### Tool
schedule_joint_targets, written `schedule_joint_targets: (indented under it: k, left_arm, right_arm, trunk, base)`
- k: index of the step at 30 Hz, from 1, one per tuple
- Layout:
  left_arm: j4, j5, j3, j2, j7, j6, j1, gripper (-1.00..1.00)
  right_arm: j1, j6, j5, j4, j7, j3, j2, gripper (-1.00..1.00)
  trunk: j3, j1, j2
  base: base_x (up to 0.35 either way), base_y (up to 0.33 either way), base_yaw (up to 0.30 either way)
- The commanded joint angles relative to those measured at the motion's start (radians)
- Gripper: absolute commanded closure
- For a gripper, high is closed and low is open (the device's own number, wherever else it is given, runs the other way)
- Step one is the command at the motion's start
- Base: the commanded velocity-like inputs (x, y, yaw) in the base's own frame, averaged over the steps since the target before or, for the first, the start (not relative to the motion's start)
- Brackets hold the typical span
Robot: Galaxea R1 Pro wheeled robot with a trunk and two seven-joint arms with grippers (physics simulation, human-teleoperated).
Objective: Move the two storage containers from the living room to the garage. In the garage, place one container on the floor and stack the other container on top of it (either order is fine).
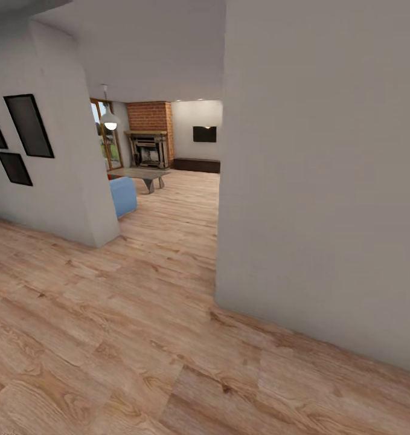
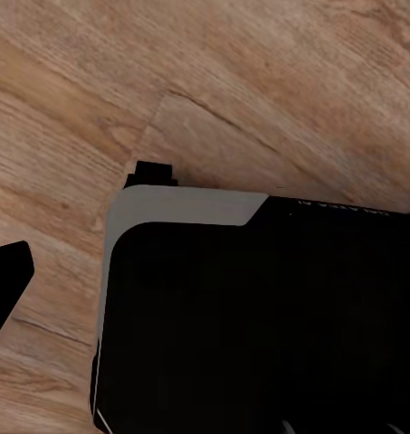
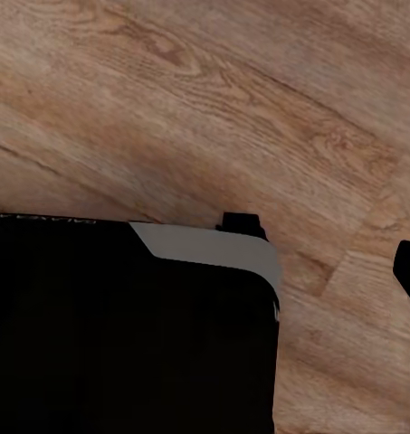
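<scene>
Wood plank flooring (image 1: 108, 338) passing under me; am heading through opening toward living room (image 1: 180, 157), blue sofa (image 1: 124, 196) ahead. Am seeing no containers yet. Both tools open and empty. Next: drive in, locate containers.

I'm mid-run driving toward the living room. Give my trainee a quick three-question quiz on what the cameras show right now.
1. True or false: the floor under the robot is grey concrete.
2. Beyond the opening in the head view, what stands against the far wall? A) a red car B) a brick fireplace C) a fridge
3. Fill in: the blue sofa corner sits just past the wall that carries dark picture ____.

Key:
1. False: the wood plank floor is light wood, also seen in both wrist views.
2. B: the brick fireplace.
3. Frames: the blue sofa lies behind the wall holding the picture frames.
</scene>
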Motion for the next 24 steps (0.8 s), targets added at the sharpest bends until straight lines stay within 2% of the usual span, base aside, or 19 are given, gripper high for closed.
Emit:
schedule_joint_targets:
  k: [1,24]
  left_arm:
    - [0.0,0.01,-0.001,0.0,-0.004,0.005,-0.001,-1.0]
    - [0.0,0.01,-0.001,0.0,-0.004,0.005,-0.001,-1.0]
  right_arm:
    - [-0.001,-0.006,-0.01,0.003,0.002,0.008,0.001,-1.0]
    - [-0.001,-0.006,-0.01,0.002,0.002,0.008,0.001,-1.0]
  trunk:
    - [-0.001,0.001,-0.001]
    - [-0.001,0.001,-0.001]
  base:
    - [0.322,0.0,0.27]
    - [0.322,0.0,0.27]
